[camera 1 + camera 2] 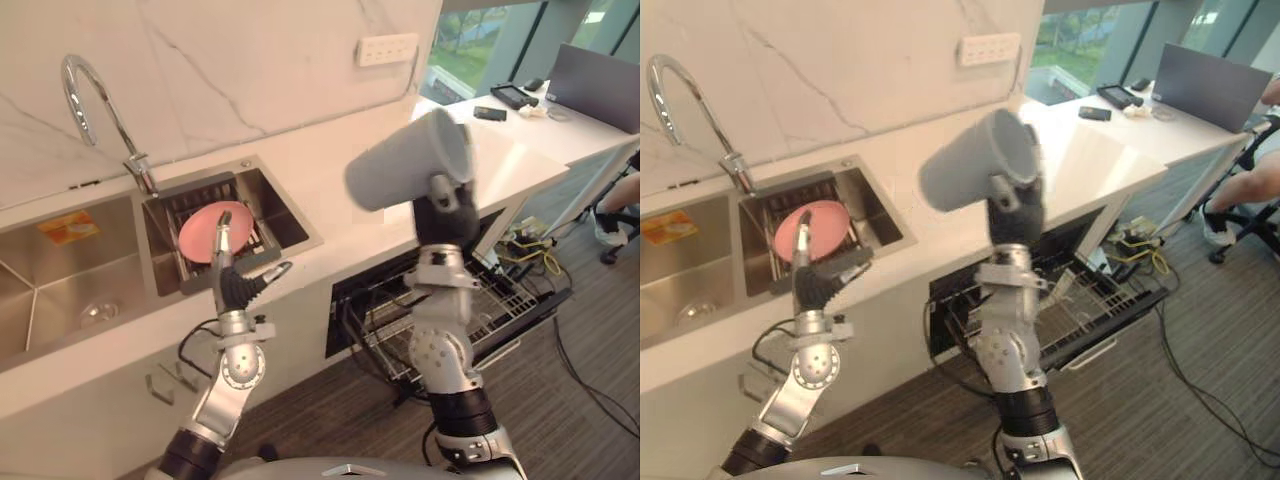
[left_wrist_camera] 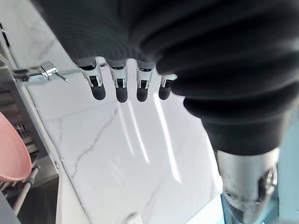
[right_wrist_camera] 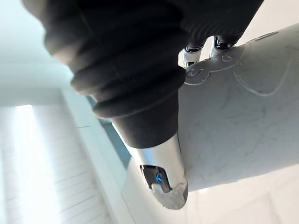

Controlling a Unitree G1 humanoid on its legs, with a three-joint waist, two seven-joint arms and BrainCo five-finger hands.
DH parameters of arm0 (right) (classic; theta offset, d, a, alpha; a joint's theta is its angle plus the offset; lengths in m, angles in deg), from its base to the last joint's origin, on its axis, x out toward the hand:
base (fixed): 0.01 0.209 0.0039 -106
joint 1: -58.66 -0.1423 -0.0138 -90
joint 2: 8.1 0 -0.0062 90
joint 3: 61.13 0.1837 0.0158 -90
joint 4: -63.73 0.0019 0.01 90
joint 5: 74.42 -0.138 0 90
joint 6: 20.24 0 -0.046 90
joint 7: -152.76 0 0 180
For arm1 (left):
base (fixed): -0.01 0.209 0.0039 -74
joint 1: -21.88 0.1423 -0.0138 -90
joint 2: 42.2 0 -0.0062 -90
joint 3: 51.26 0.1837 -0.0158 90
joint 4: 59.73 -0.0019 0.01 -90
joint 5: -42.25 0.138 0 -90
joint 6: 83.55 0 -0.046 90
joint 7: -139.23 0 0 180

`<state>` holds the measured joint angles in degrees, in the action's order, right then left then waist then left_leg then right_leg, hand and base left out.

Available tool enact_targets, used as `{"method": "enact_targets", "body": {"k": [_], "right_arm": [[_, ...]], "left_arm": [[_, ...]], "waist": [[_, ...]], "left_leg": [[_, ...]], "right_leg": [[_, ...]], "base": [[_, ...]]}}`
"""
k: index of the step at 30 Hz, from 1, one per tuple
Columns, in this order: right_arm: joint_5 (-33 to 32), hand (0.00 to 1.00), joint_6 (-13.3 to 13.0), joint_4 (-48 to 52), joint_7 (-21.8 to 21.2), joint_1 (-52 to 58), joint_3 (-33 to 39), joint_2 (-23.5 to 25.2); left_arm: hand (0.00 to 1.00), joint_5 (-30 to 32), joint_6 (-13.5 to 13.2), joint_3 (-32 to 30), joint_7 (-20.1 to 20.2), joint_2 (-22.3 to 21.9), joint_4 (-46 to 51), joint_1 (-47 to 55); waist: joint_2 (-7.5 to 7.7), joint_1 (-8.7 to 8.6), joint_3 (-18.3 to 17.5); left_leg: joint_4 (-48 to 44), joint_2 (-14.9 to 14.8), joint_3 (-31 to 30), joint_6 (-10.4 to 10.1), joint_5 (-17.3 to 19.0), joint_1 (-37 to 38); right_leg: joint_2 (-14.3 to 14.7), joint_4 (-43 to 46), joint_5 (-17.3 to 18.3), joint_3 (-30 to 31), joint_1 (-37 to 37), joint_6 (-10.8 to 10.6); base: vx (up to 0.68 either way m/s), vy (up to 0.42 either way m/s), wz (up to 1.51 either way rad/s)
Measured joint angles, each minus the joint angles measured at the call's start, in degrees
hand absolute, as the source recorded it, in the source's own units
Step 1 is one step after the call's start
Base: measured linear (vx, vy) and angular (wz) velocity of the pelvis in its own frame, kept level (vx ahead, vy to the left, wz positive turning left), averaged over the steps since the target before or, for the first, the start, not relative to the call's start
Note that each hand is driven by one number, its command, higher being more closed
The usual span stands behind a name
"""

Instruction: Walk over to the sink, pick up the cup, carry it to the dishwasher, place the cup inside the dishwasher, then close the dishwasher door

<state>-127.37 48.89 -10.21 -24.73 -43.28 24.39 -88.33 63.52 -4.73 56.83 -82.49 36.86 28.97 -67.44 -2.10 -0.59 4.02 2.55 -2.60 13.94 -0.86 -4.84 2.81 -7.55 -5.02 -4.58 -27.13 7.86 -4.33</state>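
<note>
The right arm stands nearly upright in front of the white stone counter (image 1: 330, 150). Its right hand (image 1: 445, 215) is raised at the top, and its fingers (image 3: 219, 44) and thumb are clamped round a pale grey, matte cylindrical cup (image 1: 410, 160). In the right wrist view the silver thumb lies pressed along the cup's wall, with dark fingertips hooked over the far side.

The cup is held in the air, tipped almost onto its side. Its rounded closed end points towards the robot's left, and its higher end, darker and apparently the mouth, points right. It hangs over the counter's front edge, above the open black dishwasher (image 1: 470, 300) with its pulled-out wire rack, and well apart from the sink.

The left arm reaches up from lower left. The left hand (image 1: 235, 280) is just in front of the stainless steel sink (image 1: 270, 200), its fingers (image 2: 121, 88) straight and together, its thumb spread aside, holding nothing.

Behind it a round pink plate (image 1: 205, 232) leans in the sink's rack below a curved chrome tap (image 1: 95, 100).
</note>
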Motion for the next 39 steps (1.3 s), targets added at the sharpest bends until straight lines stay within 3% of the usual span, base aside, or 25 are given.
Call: {"method": "enact_targets", "body": {"k": [3, 6, 10, 13, 15, 17, 18, 20, 23, 26, 27, 28, 32, 39], "right_arm": [[-0.8, 1.0, -2.21, 1.55, 1.77, 0.17, 4.51, -0.33], [-0.61, 1.0, -2.94, 1.68, 2.31, 0.24, 8.34, -1.4], [4.98, 1.0, -1.61, 5.15, 6.94, 0.87, 14.65, -2.97], [10.17, 1.0, 2.54, 5.39, 9.52, 1.99, 20.77, -7.04], [12.79, 1.0, 5.95, 2.3, 10.58, 3.56, 25.73, -9.29], [14.1, 1.0, 8.49, -2.97, 10.55, 3.66, 28.39, -11.71], [14.65, 1.0, 9.8, -6.4, 10.43, 3.82, 29.63, -13.3], [15.12, 1.0, 11.23, -9.76, 10.07, 3.89, 30.45, -15.0], [17.43, 1.0, 13.76, -12.13, 6.67, 4.12, 30.06, -16.53], [20.26, 1.0, 16.41, -15.54, 2.51, 5.04, 29.64, -17.08], [20.82, 1.0, 16.92, -16.31, 1.53, 5.25, 29.44, -17.08], [21.92, 1.0, 19.09, -18.36, -1.67, 5.98, 28.91, -17.08], [25.38, 1.0, 21.61, -23.36, -6.54, 7.49, 26.44, -17.05], [32.55, 1.0, 21.89, -28.2, -11.86, 9.07, 23.32, -16.9]], "left_arm": [[0.0, -1.55, -0.28, -2.0, 0.58, -0.5, -0.62, 0.51], [0.0, -6.41, -2.59, -2.31, 6.2, -0.68, -1.77, 0.79], [0.0, -18.68, -5.99, -0.25, 19.83, -0.89, -1.6, 1.37], [0.0, -35.91, -6.26, 2.11, 32.2, -0.87, 0.24, 1.52], [0.0, -48.68, -4.53, 3.04, 43.84, -0.81, 4.05, 2.72], [0.0, -55.11, -1.82, 4.37, 52.58, -0.46, 5.31, 2.88], [0.0, -57.24, 0.51, 5.5, 57.1, -0.45, 5.3, 2.83], [0.0, -58.19, 4.11, 7.57, 61.61, -0.26, 5.19, 3.0], [0.0, -58.22, 9.43, 9.73, 64.63, 0.05, 4.49, 4.21], [0.0, -57.69, 11.69, 9.17, 64.5, 0.59, -0.11, 5.32], [0.0, -56.73, 11.81, 8.82, 64.25, 0.7, -1.55, 5.57], [0.0, -52.83, 11.81, 7.73, 63.15, 0.85, -6.53, 6.07], [0.0, -43.53, 11.0, 6.43, 60.57, 1.97, -11.53, 8.0], [0.0, -28.1, 8.42, 3.94, 56.59, 3.74, -23.44, 10.78]], "waist": [[0.03, -0.34, 0.02], [0.12, -0.53, 0.09], [0.19, -0.94, 0.31], [0.38, -1.64, 0.55], [0.52, -2.6, 0.68], [0.34, -2.98, 0.79], [0.13, -3.23, 0.96], [-0.26, -3.48, 1.51], [-0.93, -4.17, 2.0], [-1.12, -4.23, 2.16], [-1.08, -4.23, 2.18], [-1.0, -4.18, 2.23], [-0.91, -3.66, 2.32], [-0.52, -2.89, 3.68]], "left_leg": [[0.39, 0.0, 0.2, 0.0, 0.0, 0.24], [0.5, 0.01, 0.36, -0.01, 0.0, 0.25], [0.55, -0.04, 1.04, -0.09, 0.25, 0.13], [0.53, -0.08, 1.84, -0.14, 0.44, -0.23], [0.45, -0.1, 2.25, 0.19, 0.22, -0.32], [0.43, -0.17, 3.18, 0.15, 0.35, -0.35], [0.35, -0.17, 3.28, 0.18, 0.5, -0.34], [0.15, -0.22, 3.4, 0.07, 0.78, -0.33], [-0.59, -0.37, 3.45, -0.01, 1.32, -0.77], [-0.65, -0.65, 3.48, -0.1, 1.38, -1.1], [-0.68, -0.7, 3.47, -0.12, 1.39, -1.18], [-1.0, -0.8, 3.25, -0.25, 1.48, -1.5], [-1.32, -0.93, 3.03, -0.15, 1.63, -1.7], [-1.24, -0.79, 1.65, -0.54, 1.92, 0.14]], "right_leg": [[0.01, 0.0, 0.02, 0.17, -0.03, 0.02], [0.01, 0.0, 0.07, 0.63, -0.1, -0.07], [0.03, 0.01, 0.21, 1.34, -0.66, -0.3], [-0.03, 0.05, 0.11, 1.76, -1.24, -0.39], [-0.04, 0.37, 0.02, 2.6, -1.81, -0.48], [-0.05, 0.4, -0.02, 3.06, -2.07, -0.52], [-0.07, 0.4, -0.01, 3.17, -2.08, -0.53], [-0.06, 0.4, 0.04, 3.43, -2.14, -0.56], [-0.02, 0.4, 0.23, 3.61, -2.62, -0.59], [0.24, 0.41, 0.38, 3.65, -2.96, -0.5], [0.29, 0.41, 0.42, 3.62, -2.98, -0.43], [0.35, 0.41, 0.52, 3.29, -2.97, -0.34], [0.36, 0.42, 0.7, 2.77, -2.55, -0.29], [0.29, 0.68, 1.86, 1.0, 0.01, -0.99]], "base": [[0.0, 0.0, -0.01], [0.0, 0.0, -0.01], [0.02, 0.007, -0.08], [0.05, 0.015, -0.12], [0.05, 0.01, -0.12], [0.05, 0.007, -0.19], [0.05, 0.007, -0.12], [0.02, 0.006, -0.07], [0.01, 0.001, -0.04], [0.01, -0.003, -0.01], [0.02, -0.021, 0.04], [0.02, -0.015, 0.08], [0.03, -0.008, 0.06], [0.0, 0.002, 0.12]]}}
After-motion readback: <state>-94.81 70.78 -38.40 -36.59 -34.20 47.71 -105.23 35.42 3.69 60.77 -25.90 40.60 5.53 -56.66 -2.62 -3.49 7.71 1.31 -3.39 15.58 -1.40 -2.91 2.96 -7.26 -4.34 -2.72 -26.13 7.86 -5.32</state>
